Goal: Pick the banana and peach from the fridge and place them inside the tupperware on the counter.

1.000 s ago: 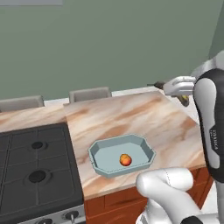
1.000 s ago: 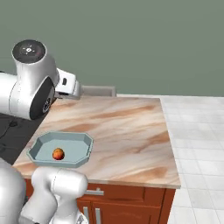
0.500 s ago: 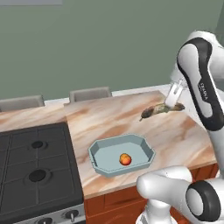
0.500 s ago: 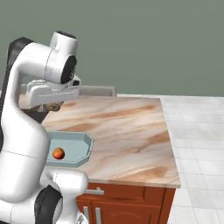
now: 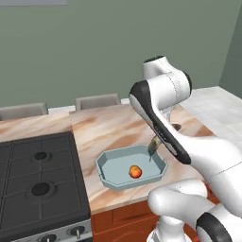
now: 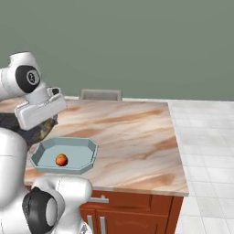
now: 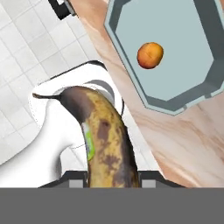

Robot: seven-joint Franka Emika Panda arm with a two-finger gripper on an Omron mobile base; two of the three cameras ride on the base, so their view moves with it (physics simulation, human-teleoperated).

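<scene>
My gripper (image 7: pixel 109 176) is shut on the banana (image 7: pixel 104 139), a brown-spotted yellow fruit whose dark tip points away from the hand. The hand hovers above the right rim of the pale blue tupperware (image 5: pixel 109 166), where the banana's (image 5: pixel 152 148) end shows under the forearm. From the right base view the banana (image 6: pixel 43 129) hangs dark beneath the white hand, over the tupperware's (image 6: pixel 87 155) left end. The peach (image 5: pixel 135 172) lies inside the container, seen also as the peach (image 6: pixel 61 160) and the peach (image 7: pixel 150 55). The tupperware (image 7: pixel 183 30) rests on the marbled counter (image 5: pixel 108 127).
A black gas stovetop (image 5: pixel 38 179) lies left of the tupperware. Two grey chair backs (image 5: pixel 97 100) stand behind the counter (image 6: pixel 132 132). White tiled floor (image 6: pixel 205 137) runs along the counter's right side. My own white base sits below the banana.
The arm has swung in from the counter's far right corner, carrying the banana down to the tupperware's right rim. The peach has stayed in the tupperware.
</scene>
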